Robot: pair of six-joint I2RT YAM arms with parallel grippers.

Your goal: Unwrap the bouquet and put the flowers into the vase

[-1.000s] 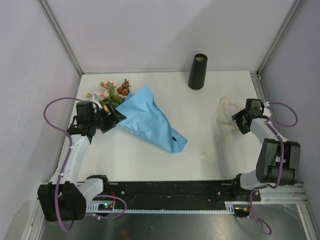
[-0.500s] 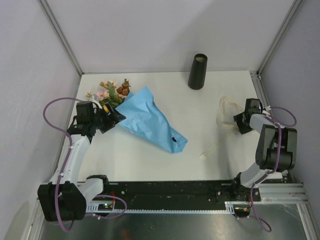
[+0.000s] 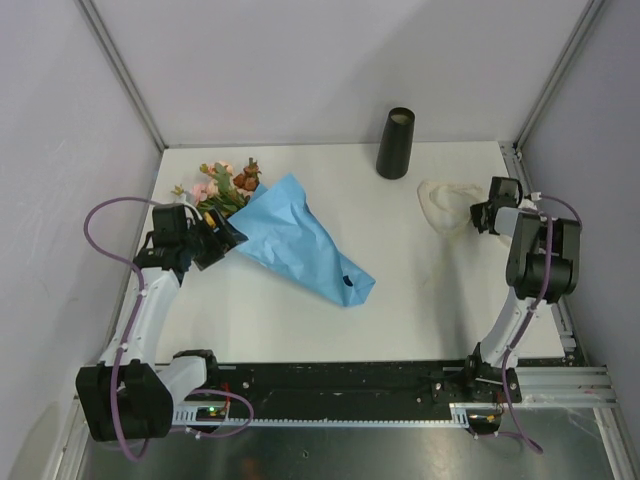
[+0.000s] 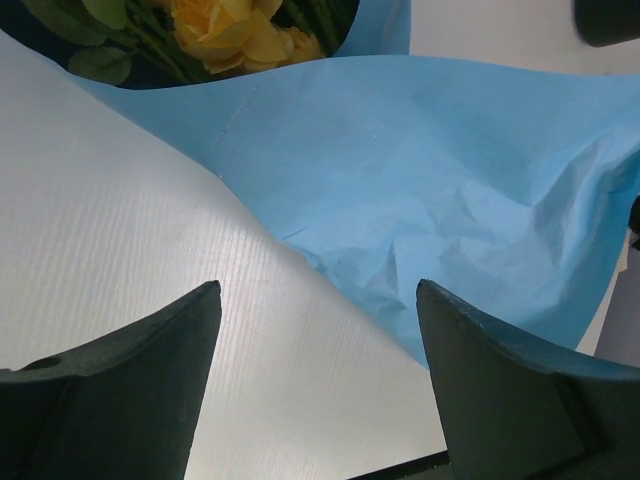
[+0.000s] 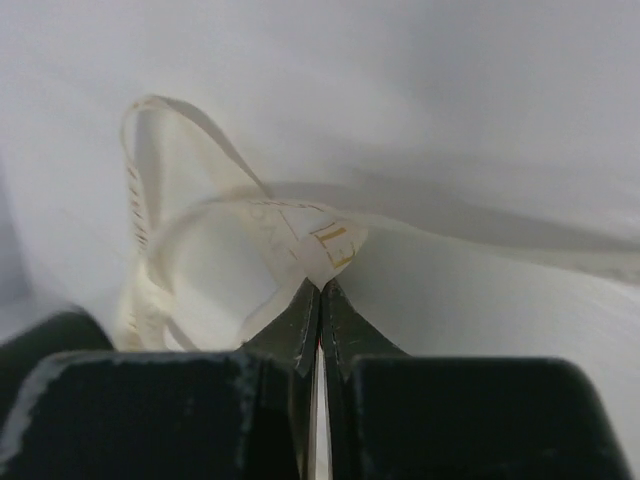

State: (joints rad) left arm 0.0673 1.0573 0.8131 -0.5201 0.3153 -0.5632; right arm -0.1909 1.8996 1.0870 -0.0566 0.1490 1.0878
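Right gripper (image 5: 320, 290) jaws are clenched on the cream ribbon (image 3: 443, 203), right of frame, well apart from the bouquet (image 3: 300, 240). Left gripper (image 4: 318, 300) jaws gape, empty, over the blue paper (image 4: 480, 200) edge at centre left. Best play, I reckon: pinch just one paper layer and peel it off the flowers (image 3: 225, 183). The count: one table (image 3: 420, 300), one bouquet left of centre, one vase (image 3: 396, 144) upper centre, one ribbon. The flowers, upper left, are too bunched to count.
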